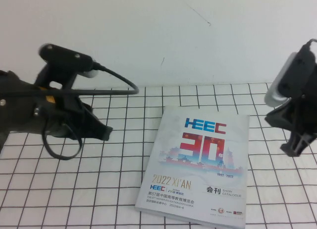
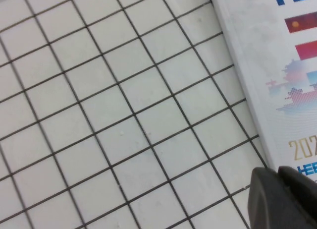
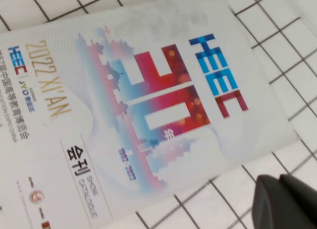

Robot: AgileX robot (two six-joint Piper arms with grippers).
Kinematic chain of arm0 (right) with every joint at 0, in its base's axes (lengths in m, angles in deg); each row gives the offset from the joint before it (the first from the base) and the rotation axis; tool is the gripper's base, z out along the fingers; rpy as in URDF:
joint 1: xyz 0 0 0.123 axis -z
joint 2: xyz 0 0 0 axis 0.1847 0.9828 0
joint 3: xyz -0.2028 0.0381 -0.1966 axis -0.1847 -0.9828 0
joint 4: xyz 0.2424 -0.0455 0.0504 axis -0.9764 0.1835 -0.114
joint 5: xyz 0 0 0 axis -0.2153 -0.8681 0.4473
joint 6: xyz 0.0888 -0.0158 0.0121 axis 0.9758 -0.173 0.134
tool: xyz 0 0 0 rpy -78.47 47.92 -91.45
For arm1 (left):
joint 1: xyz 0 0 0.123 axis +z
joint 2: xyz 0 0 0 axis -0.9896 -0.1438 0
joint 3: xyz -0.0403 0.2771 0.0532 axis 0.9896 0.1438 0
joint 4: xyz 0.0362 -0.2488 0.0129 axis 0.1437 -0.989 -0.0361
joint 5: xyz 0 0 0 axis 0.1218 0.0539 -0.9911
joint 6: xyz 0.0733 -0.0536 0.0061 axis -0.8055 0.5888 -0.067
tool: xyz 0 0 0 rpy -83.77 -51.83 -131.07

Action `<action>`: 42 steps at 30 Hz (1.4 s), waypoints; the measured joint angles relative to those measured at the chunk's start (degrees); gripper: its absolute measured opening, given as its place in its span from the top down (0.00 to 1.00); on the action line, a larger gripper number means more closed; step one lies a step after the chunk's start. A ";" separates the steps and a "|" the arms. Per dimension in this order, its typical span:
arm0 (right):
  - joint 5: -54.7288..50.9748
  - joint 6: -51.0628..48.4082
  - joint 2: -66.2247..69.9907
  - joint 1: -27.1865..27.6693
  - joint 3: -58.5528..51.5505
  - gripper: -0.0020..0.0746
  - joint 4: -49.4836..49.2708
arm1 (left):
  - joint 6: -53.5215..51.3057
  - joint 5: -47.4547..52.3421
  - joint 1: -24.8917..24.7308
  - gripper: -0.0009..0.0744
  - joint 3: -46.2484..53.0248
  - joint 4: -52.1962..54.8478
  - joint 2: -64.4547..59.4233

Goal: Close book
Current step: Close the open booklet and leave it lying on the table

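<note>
Closed book (image 1: 198, 164) lies cover-up between left gripper (image 1: 101, 132) and right gripper (image 1: 296, 145)

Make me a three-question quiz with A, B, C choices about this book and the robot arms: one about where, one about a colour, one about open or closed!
1. Where does the book lie?
A) between the left gripper and the right gripper
B) under the left gripper
C) held up by the right gripper

2. What colour are the big HEEC letters?
A) green
B) blue and red
C) black

3. The book is:
A) open
B) closed
C) standing upright

Answers: 1 A, it lies on the checked cloth with one gripper off each side. 2 B, they are blue and red on the white cover. 3 B, it lies flat with its front cover up.
</note>
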 joint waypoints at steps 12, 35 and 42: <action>-15.28 24.64 -23.21 9.14 -5.46 0.98 20.36 | 1.98 -7.27 2.78 0.99 8.25 3.70 23.55; -18.11 34.96 -63.70 9.52 -31.03 0.98 21.33 | 1.48 -35.68 2.78 0.99 50.40 3.92 66.57; -19.11 34.96 -63.94 9.52 -31.03 0.98 21.33 | 1.48 -33.20 2.78 0.99 52.55 3.79 66.71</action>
